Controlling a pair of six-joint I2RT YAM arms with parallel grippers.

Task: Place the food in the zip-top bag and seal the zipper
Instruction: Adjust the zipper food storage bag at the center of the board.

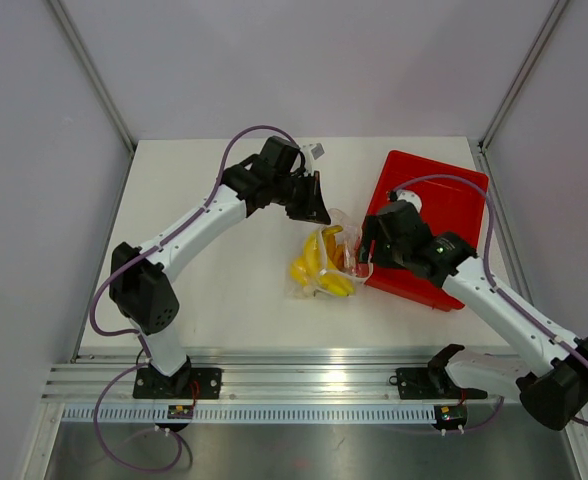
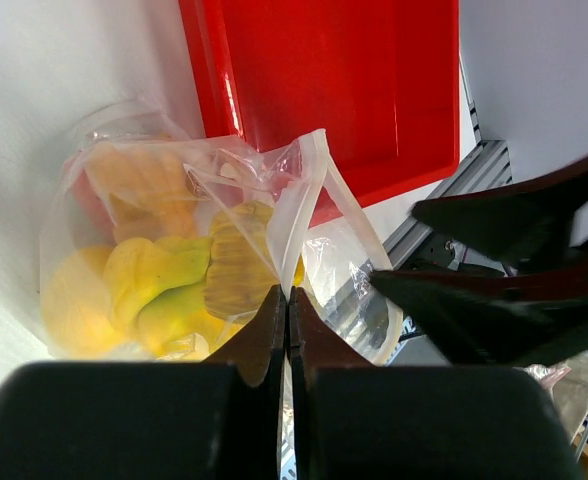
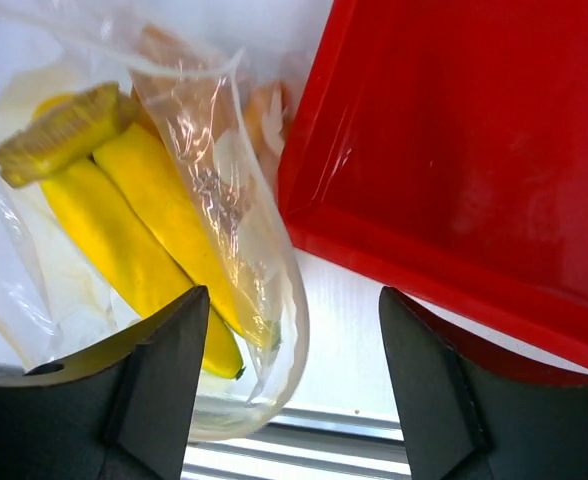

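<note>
Clear floppy film, light: zip-top bag pinched at its mouth by the closed left gripper.
Right gripper is seen open, empty; slippery zipper edge is best pinched flat.

Zip-top bag partly behind left fingers

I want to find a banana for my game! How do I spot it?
Look for the big red tray on the white table. Right beside it lies a clear plastic bag. The bananas are inside it: the long, smooth, bright yellow pieces, unlike the knobbly orange pieces next to them.
</note>
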